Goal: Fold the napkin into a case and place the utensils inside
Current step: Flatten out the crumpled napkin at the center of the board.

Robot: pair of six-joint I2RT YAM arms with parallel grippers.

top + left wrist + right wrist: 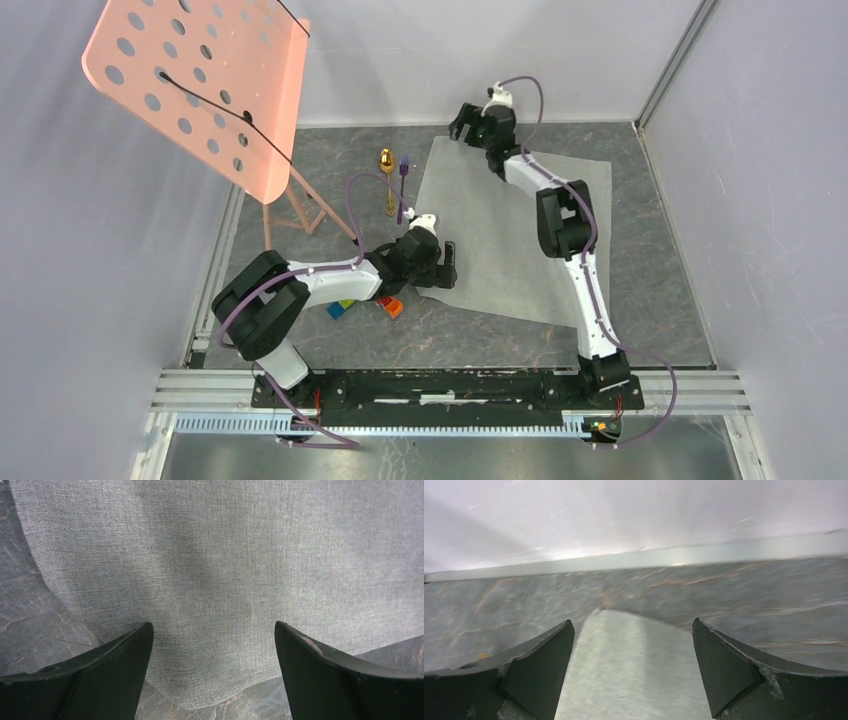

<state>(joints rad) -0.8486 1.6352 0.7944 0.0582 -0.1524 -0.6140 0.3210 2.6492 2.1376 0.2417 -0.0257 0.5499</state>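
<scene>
The grey-green napkin [510, 225] lies spread flat on the dark marble table. My left gripper [449, 265] is open at the napkin's near left corner [215, 605], its fingers [115, 665] apart on either side of the cloth edge. My right gripper [462, 128] is open over the napkin's far left corner [634, 665], low to the table. Neither holds anything. The gold spoon [387, 175] and the purple fork [402, 185] lie side by side just left of the napkin.
A pink perforated stand [205, 85] rises at the far left. Colourful toy blocks [390, 306] lie under my left arm. Grey walls [770, 150] close in the table on the left, right and back; the back wall [634, 525] is close to my right gripper.
</scene>
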